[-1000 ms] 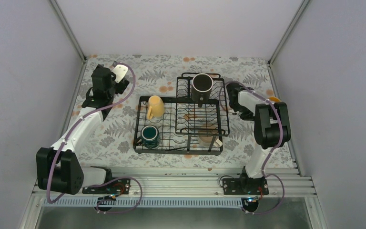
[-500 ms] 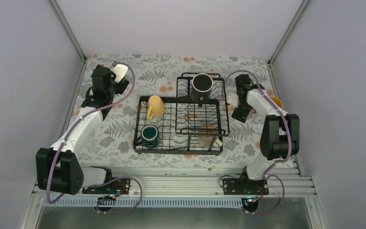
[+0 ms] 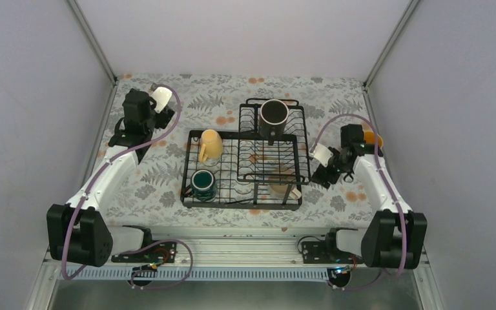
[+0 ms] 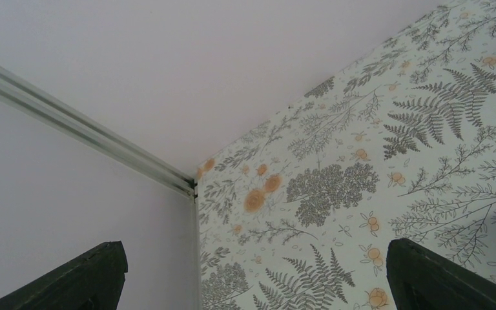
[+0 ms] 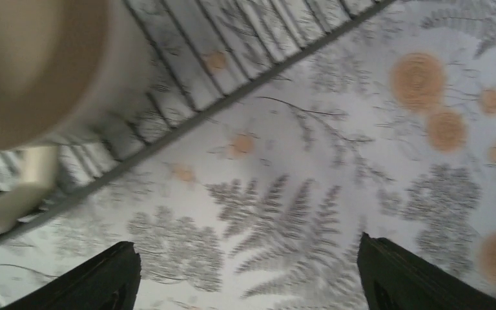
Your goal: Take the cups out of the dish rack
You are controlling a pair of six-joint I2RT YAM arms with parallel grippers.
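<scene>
While hovering just beside dish rack w/ right gripper spread & empty & cream mug sitting in rack's near-right corner, prob. risking fingers snagging wires & tipping mug on reaching in.

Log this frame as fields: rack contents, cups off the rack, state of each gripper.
rack: black wire dish rack, four mugs inside
in rack: black mug in raised basket; pale yellow mug; dark teal mug; cream-white mug
off rack: mug with orange inside, on fern-patterned table right of rack, partly hidden by right arm
left gripper: open, empty, facing far-left table corner
right gripper: open, empty, over table beside cream-white mug
</scene>
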